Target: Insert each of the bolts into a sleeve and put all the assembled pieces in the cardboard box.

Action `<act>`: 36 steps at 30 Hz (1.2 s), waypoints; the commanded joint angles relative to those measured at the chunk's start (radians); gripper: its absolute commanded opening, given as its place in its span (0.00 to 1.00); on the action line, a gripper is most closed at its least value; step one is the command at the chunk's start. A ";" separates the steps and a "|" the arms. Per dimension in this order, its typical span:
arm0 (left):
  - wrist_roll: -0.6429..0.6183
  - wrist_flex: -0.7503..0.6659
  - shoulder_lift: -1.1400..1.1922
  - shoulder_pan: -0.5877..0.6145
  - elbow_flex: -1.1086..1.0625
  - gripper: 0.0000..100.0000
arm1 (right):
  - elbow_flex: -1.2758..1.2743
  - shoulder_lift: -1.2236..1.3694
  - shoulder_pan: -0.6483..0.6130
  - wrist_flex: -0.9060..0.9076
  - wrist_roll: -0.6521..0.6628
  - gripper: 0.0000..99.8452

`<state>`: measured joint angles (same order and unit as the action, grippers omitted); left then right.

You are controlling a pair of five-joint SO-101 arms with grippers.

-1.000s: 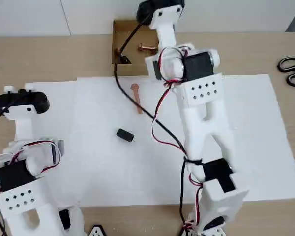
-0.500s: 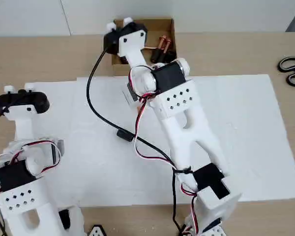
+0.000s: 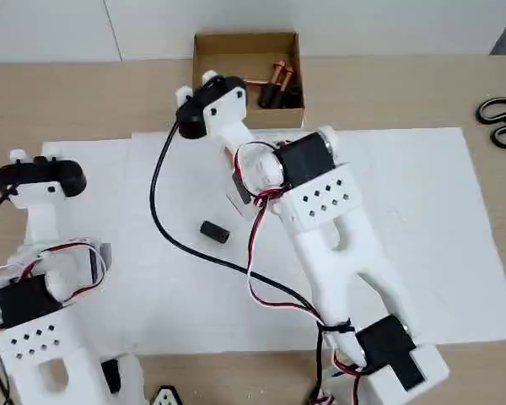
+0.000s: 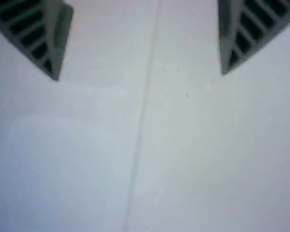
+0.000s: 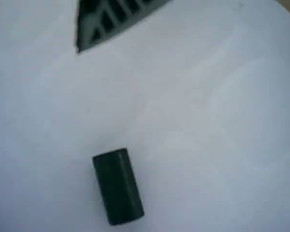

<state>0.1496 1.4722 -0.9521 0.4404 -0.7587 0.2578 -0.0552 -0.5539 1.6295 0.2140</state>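
The cardboard box (image 3: pixel 204 59) stands at the table's far edge, and copper bolts in dark sleeves (image 3: pixel 276 83) lie inside at its right. A single black sleeve (image 3: pixel 214 231) lies on its side on the white sheet (image 3: pixel 422 219); the right wrist view has this black sleeve (image 5: pixel 118 186) below one finger (image 5: pixel 111 19). My right gripper (image 3: pixel 196 87) hangs open and empty just in front of the box's left corner, and its arm crosses the sheet. At the sheet's left edge my left gripper (image 3: pixel 32 157) is open over bare white sheet (image 4: pixel 140 75).
Black-handled scissors (image 3: pixel 502 118) lie on the wooden table at the far right. A black cable (image 3: pixel 164 219) loops from the right arm past the sleeve. Both arm bases stand along the near edge.
The right arm has pulled back from above the box and swung left and nearer, leaving the box uncovered. Its arm now covers the spot where a loose bolt lay. The left arm kept still.
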 commanded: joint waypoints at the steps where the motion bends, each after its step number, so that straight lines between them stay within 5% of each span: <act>1: 0.003 -0.014 0.002 0.002 0.002 0.20 | -0.075 -0.002 -0.005 -0.104 0.008 0.15; 13: 0.003 -0.012 0.002 0.003 0.005 0.20 | -0.121 0.272 -0.197 -0.278 0.080 0.15; 36: 0.003 -0.012 0.000 0.003 0.007 0.20 | -0.058 0.495 -0.194 -0.321 0.140 0.15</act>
<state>0.1496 1.4722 -0.9521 0.4404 -0.7603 0.1626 0.4250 -0.7426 1.3180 0.3475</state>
